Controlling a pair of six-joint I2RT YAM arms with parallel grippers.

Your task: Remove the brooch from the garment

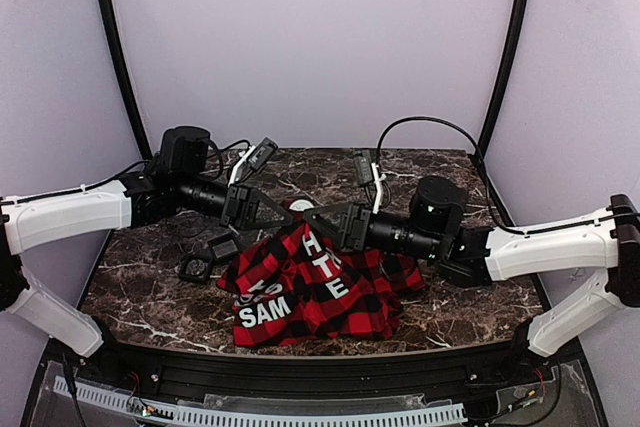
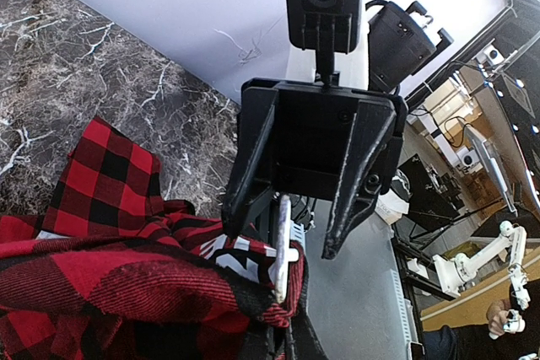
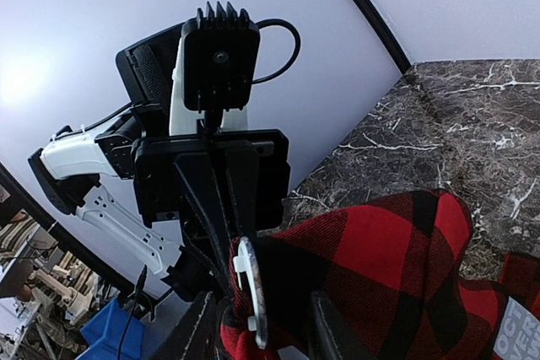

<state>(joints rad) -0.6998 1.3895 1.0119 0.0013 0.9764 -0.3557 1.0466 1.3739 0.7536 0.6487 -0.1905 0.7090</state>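
Dark marble table (image 1: pixel 470 292), two white-and-black arms reaching in from L and R, tips meeting mid-table. Btwn and below the jaws is the garment (image 1: pixel 320 292): red-and-black plaid cloth w/ black panels and white block letters. One fold is raised off the table to jaw height, the rest heaped beneath.

L gripper (image 3: pixel 221 263): jaws pinched tight on the raised fold, cloth hanging from them. R gripper (image 2: pixel 281 240): faces it head-on, jaws partway apart, holding nothing, one finger each side of the fold's crest.

The brooch (image 2: pixel 281 255): small pale round disc, seen edge-on, upright on the crest of the fold. It sits in the gap btwn the R jaws and just in front of the L jaw tips. It looks apart from both R fingers, but I can't be sure.

Handling, my guess: the brooch is light, stiff and smooth-faced, prob. slippery, and its thin rim offers little bite. Best hold is R fingers across the two flat faces, near the rim and clear of cloth, so no plaid gets nipped too. The cloth is soft and limp and will follow any pull, so the L pinch close behind the disc has to act as anchor. The fastening at the back is hidden, so I can't say how easily it'll let go.
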